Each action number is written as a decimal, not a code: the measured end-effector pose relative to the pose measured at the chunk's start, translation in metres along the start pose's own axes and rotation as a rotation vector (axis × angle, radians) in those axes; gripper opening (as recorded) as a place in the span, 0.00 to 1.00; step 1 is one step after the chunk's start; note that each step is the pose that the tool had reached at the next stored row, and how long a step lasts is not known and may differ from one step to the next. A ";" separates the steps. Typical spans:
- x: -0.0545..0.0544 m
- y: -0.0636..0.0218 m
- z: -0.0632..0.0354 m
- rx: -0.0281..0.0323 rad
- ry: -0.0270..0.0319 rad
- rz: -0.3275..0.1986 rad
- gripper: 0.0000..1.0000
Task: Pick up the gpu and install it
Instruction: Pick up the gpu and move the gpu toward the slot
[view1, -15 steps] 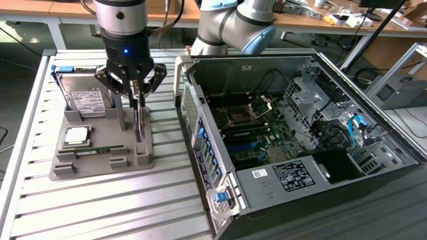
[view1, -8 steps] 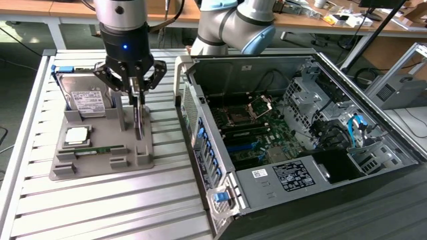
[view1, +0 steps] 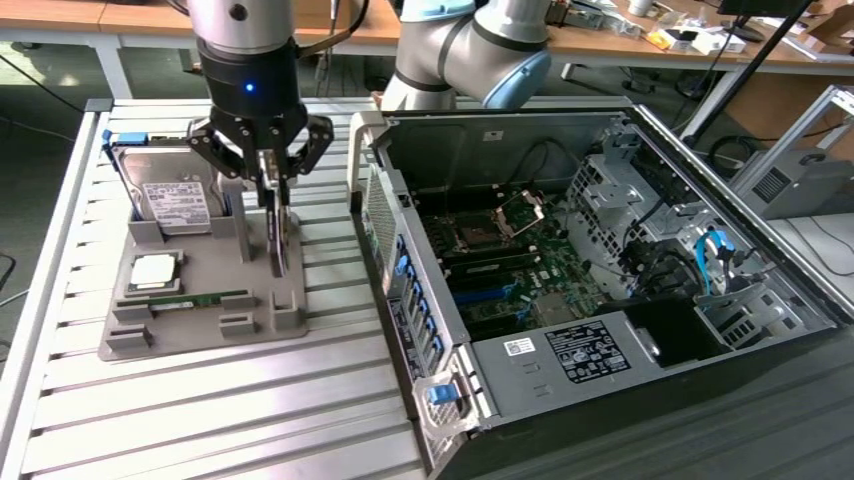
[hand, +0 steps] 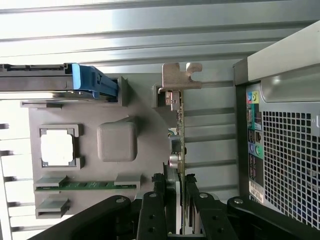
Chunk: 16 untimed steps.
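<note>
My pincer (view1: 274, 188) clamped on gpu (view1: 276, 235), card upright on edge at grey holder (view1: 200, 335), upper left of exterior view. Wrist view adds: silver bracket (hand: 180, 76) at card's end, fingers (hand: 202, 215) pressing both faces.

gpu (hand: 180, 131): you see it edge-on only; its near end is covered by the gripper (hand: 180, 197) fingers (hand: 171, 200).
hard drive (hand: 35, 80): cut off by the wrist view's edge.
case label (view1: 582, 352): the print is too small for you to read.
arm (view1: 467, 50): cropped by the exterior view's upper edge.
</note>
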<state>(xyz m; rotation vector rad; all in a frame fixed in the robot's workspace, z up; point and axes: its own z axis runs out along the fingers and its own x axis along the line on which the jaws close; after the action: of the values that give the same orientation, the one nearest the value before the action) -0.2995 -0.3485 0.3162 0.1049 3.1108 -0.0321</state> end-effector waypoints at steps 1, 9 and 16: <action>0.000 0.0000 -0.0007 0.0000 0.0000 0.000 0.27; 0.000 -0.0001 -0.0062 0.0000 0.0000 0.000 0.27; 0.000 -0.0002 -0.0102 0.0000 0.0001 0.000 0.27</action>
<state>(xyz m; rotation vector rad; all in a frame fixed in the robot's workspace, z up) -0.2995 -0.3485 0.3264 0.1049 3.1108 -0.0322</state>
